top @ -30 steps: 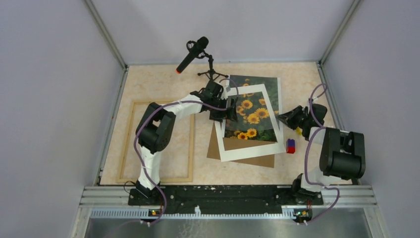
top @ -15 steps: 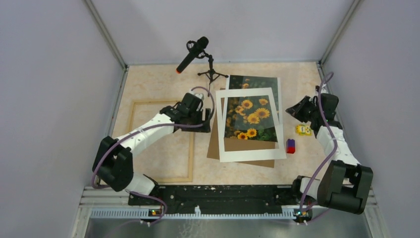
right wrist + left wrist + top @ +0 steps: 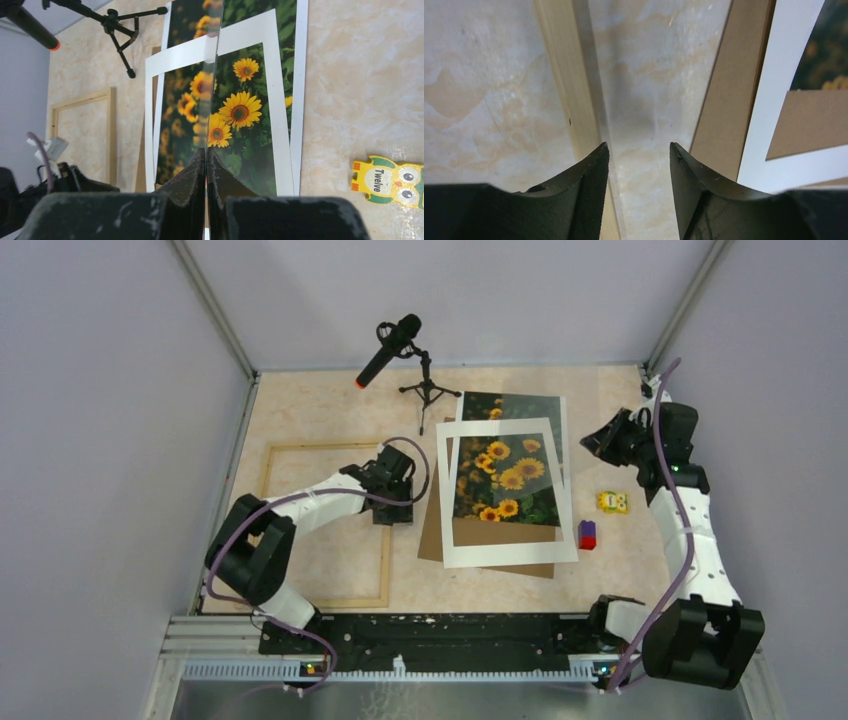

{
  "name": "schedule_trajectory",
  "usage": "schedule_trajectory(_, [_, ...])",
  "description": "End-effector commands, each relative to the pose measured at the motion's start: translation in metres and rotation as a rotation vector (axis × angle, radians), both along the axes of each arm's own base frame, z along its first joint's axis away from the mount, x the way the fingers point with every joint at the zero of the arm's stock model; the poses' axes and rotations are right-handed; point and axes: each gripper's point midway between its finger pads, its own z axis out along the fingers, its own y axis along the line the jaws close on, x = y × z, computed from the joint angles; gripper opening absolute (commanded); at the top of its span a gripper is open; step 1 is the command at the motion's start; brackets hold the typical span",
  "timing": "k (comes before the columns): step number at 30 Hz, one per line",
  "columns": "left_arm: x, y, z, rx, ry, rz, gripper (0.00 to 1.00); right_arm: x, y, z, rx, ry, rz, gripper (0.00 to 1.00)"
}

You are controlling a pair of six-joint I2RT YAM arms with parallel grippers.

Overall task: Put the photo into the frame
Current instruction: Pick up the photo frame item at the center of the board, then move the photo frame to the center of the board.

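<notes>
Seen from above, the empty wooden frame [image 3: 561, 75] lies flat on the left of the table [image 3: 330, 400]. The photo [image 3: 515, 405] of sunflowers lies right of centre, outside the frame, on a brown backing board [image 3: 432, 535] and under a white mat [image 3: 505, 552]. We see the left gripper [image 3: 639, 150] low over the gap between the frame's right rail and the board, jaws apart and holding nothing. The right gripper [image 3: 206, 152] is raised at the far right, jaws pressed together on a thin clear sheet [image 3: 209, 90] seen edge-on.
</notes>
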Motion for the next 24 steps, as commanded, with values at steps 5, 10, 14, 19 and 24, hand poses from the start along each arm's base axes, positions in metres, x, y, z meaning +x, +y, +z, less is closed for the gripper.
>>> schedule_trajectory(5, [0.036,-0.014,-0.002,0.013,-0.057,0.022,0.60,-0.019,0.015,0.084,-0.021,-0.182,0.069,0.00])
schedule_trajectory(10, [0.023,0.007,0.032,0.010,-0.150,0.055,0.79,-0.027,0.023,0.088,0.007,-0.190,0.097,0.00])
schedule_trajectory(14, [0.003,0.028,0.043,0.016,-0.183,0.088,0.93,-0.032,0.030,0.090,0.028,-0.192,0.122,0.00])
schedule_trajectory(19, [-0.003,0.036,0.032,0.008,-0.187,0.114,0.92,-0.038,0.040,0.092,0.062,-0.192,0.165,0.00])
schedule_trajectory(24, [-0.001,0.024,0.003,-0.016,-0.107,0.112,0.87,-0.047,0.049,0.107,0.093,-0.213,0.207,0.00])
